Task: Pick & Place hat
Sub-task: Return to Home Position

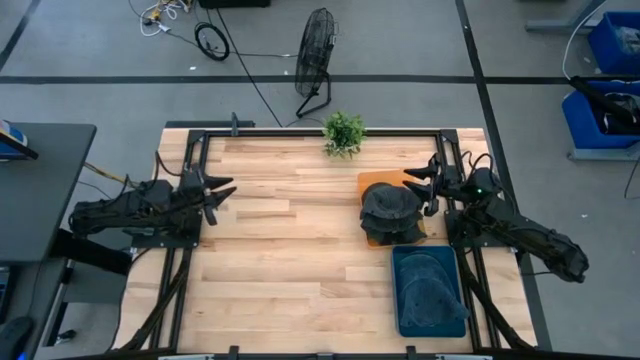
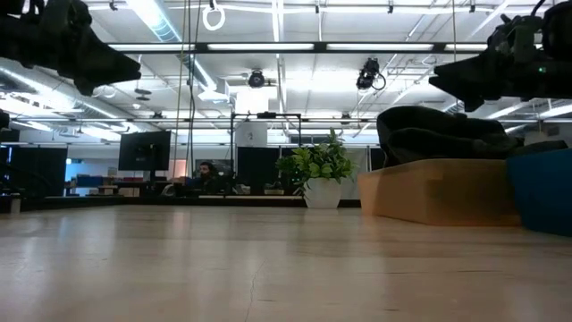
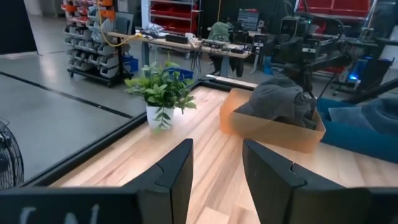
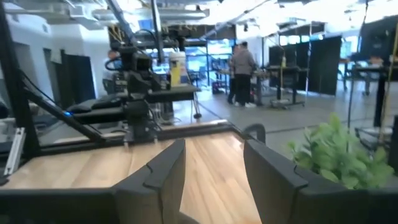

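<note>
Dark grey hats (image 1: pixel 391 212) are piled in an orange-brown box (image 1: pixel 372 183) at the table's right, also seen as hats (image 3: pixel 281 99) in the left wrist view and hats (image 2: pixel 442 134) in the low view. More dark hats (image 1: pixel 430 290) lie in a blue bin (image 1: pixel 404 262) nearer the front edge. My left gripper (image 1: pixel 222 197) hovers open over the table's left side. My right gripper (image 1: pixel 420 183) hovers open at the right, just beside the orange box, above its far right part. Neither touches anything.
A small potted plant (image 1: pixel 343 133) stands at the middle of the far edge. Bare wood (image 1: pixel 290 260) fills the table's centre and left. A black frame rail (image 1: pixel 320 128) runs around the table. People (image 4: pixel 241 64) stand far off in the room.
</note>
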### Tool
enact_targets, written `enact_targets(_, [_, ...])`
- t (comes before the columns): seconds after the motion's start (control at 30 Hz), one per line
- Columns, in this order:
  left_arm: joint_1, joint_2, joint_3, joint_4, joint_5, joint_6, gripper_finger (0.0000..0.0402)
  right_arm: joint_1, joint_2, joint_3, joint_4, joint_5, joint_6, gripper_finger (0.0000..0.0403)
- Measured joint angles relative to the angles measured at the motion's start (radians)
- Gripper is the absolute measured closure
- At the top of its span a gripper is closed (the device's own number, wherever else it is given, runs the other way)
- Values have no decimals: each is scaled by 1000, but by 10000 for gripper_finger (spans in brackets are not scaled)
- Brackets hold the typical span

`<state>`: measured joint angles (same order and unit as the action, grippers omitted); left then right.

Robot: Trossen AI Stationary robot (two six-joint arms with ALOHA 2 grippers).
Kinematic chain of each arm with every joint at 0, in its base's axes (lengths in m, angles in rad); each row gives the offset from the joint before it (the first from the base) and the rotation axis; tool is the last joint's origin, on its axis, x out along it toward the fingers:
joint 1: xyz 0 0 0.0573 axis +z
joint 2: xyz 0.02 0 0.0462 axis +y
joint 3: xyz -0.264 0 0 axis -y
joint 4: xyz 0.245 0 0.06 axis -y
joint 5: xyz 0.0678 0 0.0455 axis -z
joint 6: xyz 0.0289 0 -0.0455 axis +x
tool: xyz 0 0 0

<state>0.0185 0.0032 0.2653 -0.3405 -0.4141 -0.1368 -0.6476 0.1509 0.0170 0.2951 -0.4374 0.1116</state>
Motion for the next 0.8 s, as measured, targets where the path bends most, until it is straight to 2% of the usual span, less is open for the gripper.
enact_targets(0.27, [0,0,-27,66,1,12,259,0,-86,0,-80,13,-12,234])
enact_targets(0.4, [0,0,-49,104,1,50,259,0,-126,0,-154,62,-9,234])
enact_targets(0.57, [0,0,-93,130,39,-10,259,0,-145,0,-195,72,9,234])
enact_targets(0.8, [0,1,-220,427,126,95,259,0,-145,0,-206,116,-15,234])
